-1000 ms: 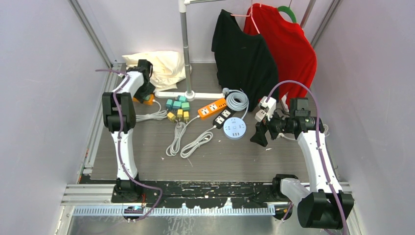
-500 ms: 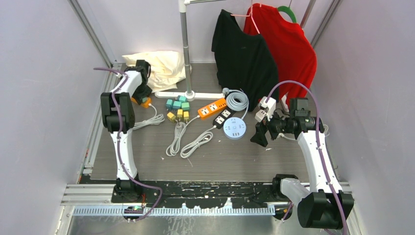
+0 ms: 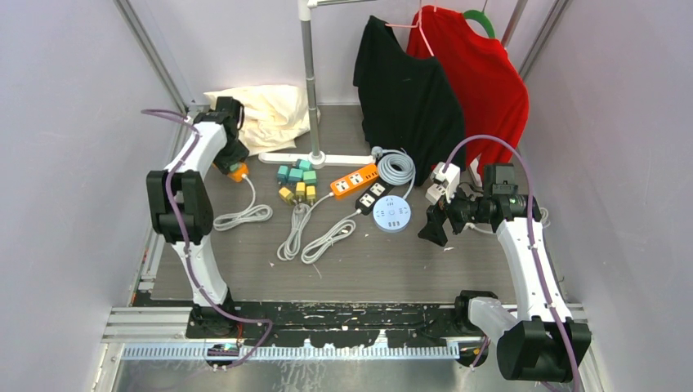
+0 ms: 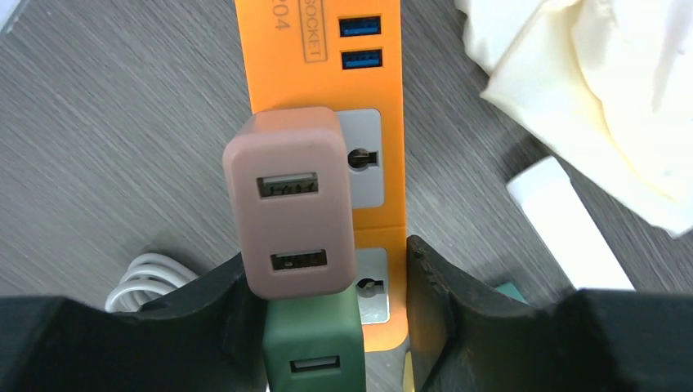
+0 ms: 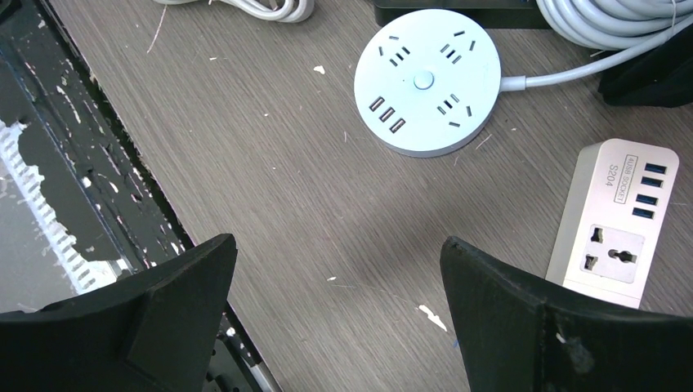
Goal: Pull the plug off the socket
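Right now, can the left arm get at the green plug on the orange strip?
Yes: the left fingers already grip the green plug on the orange strip. The pink plug sits right beside it, though.

**Overhead and wrist views.**
Wrist cameras face down, the left nearest; the round hub (image 5: 426,80) beyond the right claw (image 5: 337,242) also shows overhead.

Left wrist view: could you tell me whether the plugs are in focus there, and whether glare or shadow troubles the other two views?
Left wrist: pink plug and orange strip sharp, cream cloth nearly washed out; right wrist: round socket crisp, fingers featureless black; top external: even light, no glare, soft shadows only.
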### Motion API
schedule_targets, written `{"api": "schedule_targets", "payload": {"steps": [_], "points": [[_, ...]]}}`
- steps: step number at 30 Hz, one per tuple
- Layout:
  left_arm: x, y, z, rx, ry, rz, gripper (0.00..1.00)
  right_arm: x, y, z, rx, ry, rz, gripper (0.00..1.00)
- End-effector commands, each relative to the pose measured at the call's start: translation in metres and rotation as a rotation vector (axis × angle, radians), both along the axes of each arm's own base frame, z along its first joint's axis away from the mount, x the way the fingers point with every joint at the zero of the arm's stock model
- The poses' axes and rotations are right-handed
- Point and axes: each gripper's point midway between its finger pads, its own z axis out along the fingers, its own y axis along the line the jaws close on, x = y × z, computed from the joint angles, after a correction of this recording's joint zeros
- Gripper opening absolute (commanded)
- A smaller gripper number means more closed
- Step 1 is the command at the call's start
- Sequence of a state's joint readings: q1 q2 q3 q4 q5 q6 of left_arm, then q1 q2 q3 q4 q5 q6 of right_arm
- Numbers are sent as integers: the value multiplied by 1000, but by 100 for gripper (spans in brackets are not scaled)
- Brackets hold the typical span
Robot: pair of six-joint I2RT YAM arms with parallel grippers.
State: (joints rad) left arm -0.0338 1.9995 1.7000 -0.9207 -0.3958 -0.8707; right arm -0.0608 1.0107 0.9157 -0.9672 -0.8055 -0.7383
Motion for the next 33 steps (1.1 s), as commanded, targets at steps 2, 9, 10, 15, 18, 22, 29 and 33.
{"api": "schedule_targets", "payload": {"steps": [2,9,10,15,18,22,29,33], "points": [[-1,-6,49,15,-139,-101,0,0,3,5,6,-28,30,100],[-19,-21,76,97,-237,-264,0,-1,4,5,7,-32,35,100],[-21,-26,82,104,-268,-297,0,-1,4,6,5,-36,36,100],[-39,-67,97,60,-443,-513,0,-1,4,5,3,-39,41,100],[-57,-81,102,30,-527,-624,0,-1,4,4,3,-38,42,100],[-85,-95,123,14,-657,-744,0,-2,5,4,5,-36,46,100],[-124,-146,145,-114,-773,-995,0,-2,5,4,4,-39,51,100],[-147,-172,148,-108,-756,-1115,0,-2,5,4,7,-40,54,100]]}}
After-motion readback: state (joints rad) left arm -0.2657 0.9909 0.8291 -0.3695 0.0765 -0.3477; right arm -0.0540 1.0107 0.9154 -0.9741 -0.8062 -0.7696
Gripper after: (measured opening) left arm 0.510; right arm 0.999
